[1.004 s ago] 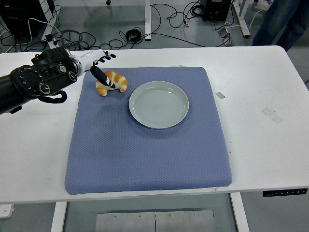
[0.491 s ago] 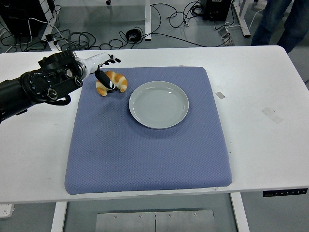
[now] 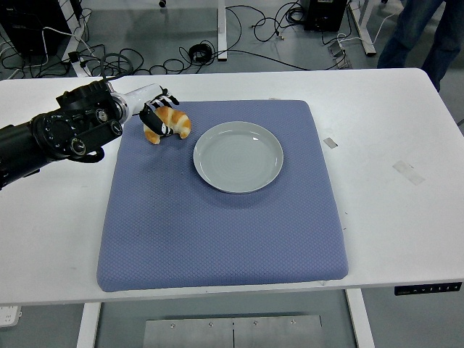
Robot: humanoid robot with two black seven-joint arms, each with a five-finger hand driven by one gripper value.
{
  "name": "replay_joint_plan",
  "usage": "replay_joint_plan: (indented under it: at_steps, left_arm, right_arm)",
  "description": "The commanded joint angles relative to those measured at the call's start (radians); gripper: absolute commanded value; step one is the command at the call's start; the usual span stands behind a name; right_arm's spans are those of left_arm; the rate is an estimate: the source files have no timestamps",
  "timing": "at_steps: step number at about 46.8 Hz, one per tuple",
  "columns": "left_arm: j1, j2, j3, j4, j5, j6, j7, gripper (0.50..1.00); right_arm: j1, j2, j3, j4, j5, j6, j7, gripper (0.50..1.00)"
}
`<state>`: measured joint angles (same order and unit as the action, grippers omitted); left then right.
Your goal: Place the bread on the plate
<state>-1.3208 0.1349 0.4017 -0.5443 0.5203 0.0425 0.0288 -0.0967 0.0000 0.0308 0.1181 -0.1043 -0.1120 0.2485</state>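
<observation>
We are curling our left hand (image 3: 154,112) around the bread (image 3: 168,123) at the mat's (image 3: 217,232) far-left corner — plate (image 3: 238,156) lying just right, long axis slanting toward it

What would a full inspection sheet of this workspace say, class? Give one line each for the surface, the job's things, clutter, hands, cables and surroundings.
Surface: white table with a blue mat covering its middle.
Job's things: bread, a croissant, lies on the mat's far left corner; the grey plate sits empty on the mat to its right, apart from it.
Clutter: two tape strips on the table right of the mat.
Hands: left hand is at the bread with fingers curling over it, bread not lifted; right hand not in view.
Cables: black cables lie on the floor beyond the table; none on the table.
Surroundings: a person's legs at top right; table legs and dark equipment behind.
</observation>
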Motion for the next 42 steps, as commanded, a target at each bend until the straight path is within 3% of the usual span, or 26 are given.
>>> replay_joint_plan:
  at_steps: [1, 7, 19, 26, 34, 42]
  left_arm:
    - [0.003, 0.0, 0.002, 0.0, 0.001, 0.0, -0.003, 0.675]
    - [0.0, 0.0, 0.003, 0.001, 0.001, 0.002, -0.02, 0.5]
    - [-0.066, -0.001, 0.0, 0.03, 0.003, 0.008, 0.006, 0.5]
    - [-0.095, -0.035, -0.001, 0.021, -0.003, 0.003, 0.097, 0.5]
    - [-0.13, -0.049, 0.002, -0.068, -0.008, 0.008, 0.144, 0.5]
    - [-0.179, -0.107, 0.035, -0.1, -0.005, 0.01, 0.146, 0.5]
  right_arm:
    - [0.0, 0.0, 0.0, 0.0, 0.0, 0.0, 0.0, 1.0]
    - [0.0, 0.0, 0.0, 0.0, 0.0, 0.0, 0.0, 1.0]
    - [0.0, 0.0, 0.0, 0.0, 0.0, 0.0, 0.0, 1.0]
    - [0.0, 0.0, 0.0, 0.0, 0.0, 0.0, 0.0, 1.0]
    - [0.0, 0.0, 0.0, 0.0, 0.0, 0.0, 0.0, 1.0]
    - [0.0, 0.0, 0.0, 0.0, 0.0, 0.0, 0.0, 1.0]
